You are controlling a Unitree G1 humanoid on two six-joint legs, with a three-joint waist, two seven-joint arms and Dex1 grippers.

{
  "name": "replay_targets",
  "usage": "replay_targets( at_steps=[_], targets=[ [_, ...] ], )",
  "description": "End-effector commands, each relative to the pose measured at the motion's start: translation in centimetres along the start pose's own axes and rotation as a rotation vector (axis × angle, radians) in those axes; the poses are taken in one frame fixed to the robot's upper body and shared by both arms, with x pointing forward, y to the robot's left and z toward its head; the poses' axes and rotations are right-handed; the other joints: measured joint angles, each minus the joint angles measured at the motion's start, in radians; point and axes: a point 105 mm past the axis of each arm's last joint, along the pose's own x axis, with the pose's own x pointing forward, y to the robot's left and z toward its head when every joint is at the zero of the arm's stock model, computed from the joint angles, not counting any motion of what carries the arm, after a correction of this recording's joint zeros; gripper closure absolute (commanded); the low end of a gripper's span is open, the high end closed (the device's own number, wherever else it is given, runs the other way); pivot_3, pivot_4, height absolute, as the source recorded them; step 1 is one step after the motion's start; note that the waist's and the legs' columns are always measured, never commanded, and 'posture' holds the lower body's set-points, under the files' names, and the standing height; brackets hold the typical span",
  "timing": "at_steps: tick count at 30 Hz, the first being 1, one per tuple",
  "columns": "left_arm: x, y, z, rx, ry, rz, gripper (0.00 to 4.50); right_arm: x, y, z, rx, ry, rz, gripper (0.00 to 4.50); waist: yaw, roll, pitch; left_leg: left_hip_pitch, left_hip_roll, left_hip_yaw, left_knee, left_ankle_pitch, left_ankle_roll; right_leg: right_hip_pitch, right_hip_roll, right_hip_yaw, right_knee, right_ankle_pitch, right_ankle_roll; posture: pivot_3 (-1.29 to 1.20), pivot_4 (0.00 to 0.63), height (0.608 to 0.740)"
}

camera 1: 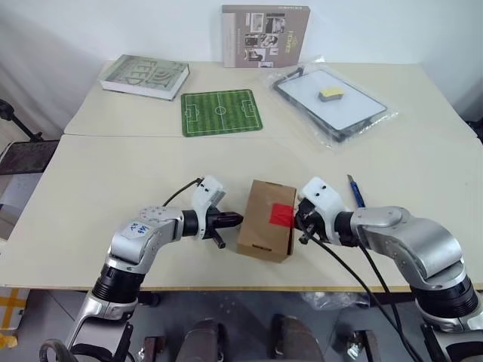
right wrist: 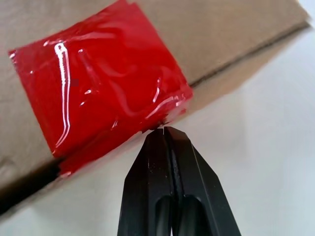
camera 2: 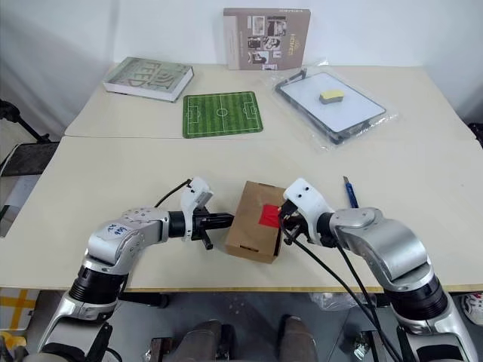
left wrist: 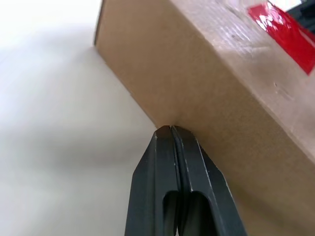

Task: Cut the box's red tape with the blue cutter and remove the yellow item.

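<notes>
**Both claws closed against one box**

One brown box (camera 1: pixel 266 220) sits between two grippers. Left gripper (left wrist: pixel 170 129), fingers pressed together, tips touching the box's side. Right gripper (right wrist: pixel 164 129) closed and empty, tips at the one red tape (right wrist: pixel 98 73) patch. One blue cutter (camera 1: pixel 355 190) lies just beyond the right gripper, apart from it.
</notes>
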Motion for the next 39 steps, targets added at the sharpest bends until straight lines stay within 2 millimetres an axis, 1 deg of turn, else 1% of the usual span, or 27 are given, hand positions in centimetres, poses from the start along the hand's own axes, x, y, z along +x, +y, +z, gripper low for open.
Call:
replay_targets(
  at_steps=[1, 2, 4, 5, 7, 9, 10, 11, 13, 15, 17, 18, 19, 22, 25, 28, 33, 39],
  targets=[
    [-0.4, -1.2, 0.2, 0.026, -0.012, -0.043, 4.50, -0.5, 0.2, 0.2, -0.061, -0.015, 0.002, 4.46, 0.000, 0.000, 0.000, 0.000, 0.000, 0.000, 0.000, 0.000, 0.000, 0.000, 0.000, 0.000, 0.000, 0.000, 0.000, 0.00, 0.150, 0.740],
    [-1.0, -0.8, 0.0, 0.023, -0.009, -0.028, 4.50, -1.0, -0.9, 0.1, -0.064, -0.012, -0.057, 4.46, 0.000, 0.000, 0.000, 0.000, 0.000, 0.000, 0.000, 0.000, 0.000, 0.000, 0.000, 0.000, 0.000, 0.000, 0.000, 0.00, 0.150, 0.740],
    [-2.0, -0.3, -0.2, 0.017, -0.008, -0.009, 4.50, -1.7, -2.5, -0.1, -0.066, -0.010, -0.136, 4.46, 0.000, 0.000, 0.000, 0.000, 0.000, 0.000, 0.000, 0.000, 0.000, 0.000, 0.000, 0.000, 0.000, 0.000, 0.000, 0.00, 0.150, 0.740],
    [-2.6, 0.0, -0.3, 0.012, -0.010, -0.010, 4.50, -2.5, -3.6, 0.2, -0.057, -0.027, -0.188, 4.30, 0.000, 0.000, 0.000, 0.000, 0.000, 0.000, 0.000, 0.000, 0.000, 0.000, 0.000, 0.000, 0.000, 0.000, 0.000, 0.00, 0.150, 0.740],
    [-3.4, -0.1, -0.1, 0.013, -0.022, -0.037, 4.50, -3.9, -4.5, 0.7, -0.037, -0.052, -0.224, 3.91, 0.000, 0.000, 0.000, 0.000, 0.000, 0.000, 0.000, 0.000, 0.000, -0.001, 0.000, 0.000, 0.000, 0.000, 0.000, 0.00, 0.150, 0.740],
    [-3.7, -1.9, 0.7, 0.015, -0.056, -0.140, 4.50, -5.3, -4.5, 1.9, -0.008, -0.116, -0.228, 3.33, 0.001, 0.000, 0.000, -0.001, 0.000, 0.000, 0.000, 0.000, 0.000, -0.001, 0.000, 0.000, 0.000, 0.000, 0.000, 0.00, 0.150, 0.740],
    [-3.8, -2.6, 1.0, 0.013, -0.065, -0.175, 4.50, -5.7, -4.4, 2.3, 0.003, -0.138, -0.230, 2.92, 0.002, 0.000, 0.000, -0.001, 0.001, 0.000, 0.000, 0.000, 0.000, -0.001, 0.000, 0.000, -0.001, 0.000, 0.000, 0.00, 0.150, 0.740],
    [-3.9, -3.4, 1.5, 0.019, -0.091, -0.216, 4.50, -6.2, -4.3, 2.6, 0.011, -0.159, -0.226, 2.61, 0.003, 0.000, 0.000, -0.001, 0.001, 0.000, 0.000, 0.000, 0.000, -0.001, 0.000, 0.000, -0.001, 0.000, 0.000, 0.00, 0.150, 0.740],
    [-4.1, -4.6, 3.1, 0.026, -0.160, -0.272, 4.50, -7.1, -3.6, 3.2, 0.020, -0.192, -0.211, 1.91, 0.003, 0.000, 0.000, -0.001, 0.001, 0.000, 0.000, -0.001, -0.001, -0.001, 0.000, 0.000, -0.001, 0.000, 0.000, 0.00, 0.150, 0.740],
    [-4.2, -5.0, 4.9, 0.034, -0.244, -0.289, 4.50, -7.6, -2.9, 3.6, 0.042, -0.216, -0.195, 1.15, 0.003, 0.000, 0.000, -0.002, 0.001, -0.001, 0.000, -0.002, -0.001, -0.001, 0.000, 0.000, -0.002, 0.000, 0.000, 0.00, 0.150, 0.740],
    [-4.3, -5.0, 5.9, 0.026, -0.286, -0.294, 4.50, -7.7, -2.4, 3.8, 0.059, -0.233, -0.182, 0.40, 0.002, 0.000, 0.000, -0.002, 0.001, -0.001, 0.000, -0.002, -0.001, -0.001, 0.000, 0.000, -0.002, 0.000, 0.000, 0.00, 0.150, 0.740],
    [-4.2, -5.0, 6.4, 0.034, -0.302, -0.294, 4.50, -7.6, -2.1, 3.8, 0.069, -0.234, -0.178, 0.12, 0.002, 0.000, 0.000, -0.001, 0.001, -0.001, 0.000, -0.002, -0.001, -0.001, 0.000, 0.000, -0.002, 0.000, 0.000, 0.00, 0.150, 0.740],
    [-4.0, -4.9, 6.7, 0.054, -0.302, -0.291, 4.50, -7.4, -1.9, 3.6, 0.082, -0.229, -0.177, 0.03, 0.002, 0.000, 0.000, -0.001, 0.001, 0.000, 0.000, -0.002, -0.001, 0.000, 0.000, 0.000, -0.001, 0.000, 0.000, 0.00, 0.150, 0.740],
    [-2.5, -4.4, 7.0, 0.105, -0.274, -0.278, 4.50, -6.3, -1.2, 2.9, 0.110, -0.214, -0.179, 0.03, 0.002, 0.000, 0.000, -0.001, 0.000, 0.000, 0.000, -0.002, -0.001, -0.001, 0.000, 0.000, -0.001, 0.000, 0.000, 0.00, 0.150, 0.740],
    [-0.7, -3.8, 5.7, 0.162, -0.193, -0.272, 4.50, -5.5, -0.9, 2.0, 0.127, -0.181, -0.191, 0.03, 0.002, 0.000, 0.000, -0.001, -0.003, 0.001, 0.000, -0.002, -0.001, -0.001, 0.001, 0.000, -0.002, 0.000, 0.000, 0.00, 0.150, 0.740],
    [0.4, -3.2, 4.5, 0.225, -0.119, -0.259, 4.50, -5.1, -0.4, 1.4, 0.116, -0.147, -0.183, 0.03, 0.002, 0.000, 0.000, -0.001, -0.004, 0.001, -0.001, -0.002, 0.000, -0.001, 0.001, 0.000, -0.003, 0.000, 0.000, 0.00, 0.150, 0.740],
    [0.9, -2.0, 3.8, 0.326, -0.046, -0.235, 4.50, -5.0, -0.3, 0.8, 0.115, -0.126, -0.188, 0.03, 0.001, 0.000, 0.000, -0.001, -0.003, 0.002, -0.001, -0.002, 0.000, -0.001, 0.001, -0.001, -0.003, 0.000, 0.000, 0.00, 0.150, 0.740],
    [0.9, -2.0, 2.9, 0.393, 0.034, -0.259, 4.50, -5.0, 0.0, 0.2, 0.096, -0.084, -0.168, 0.03, 0.001, 0.000, 0.000, -0.001, -0.001, 0.001, -0.001, -0.002, 0.000, -0.001, 0.001, -0.001, -0.004, 0.000, 0.000, 0.00, 0.150, 0.740]
  ],
)
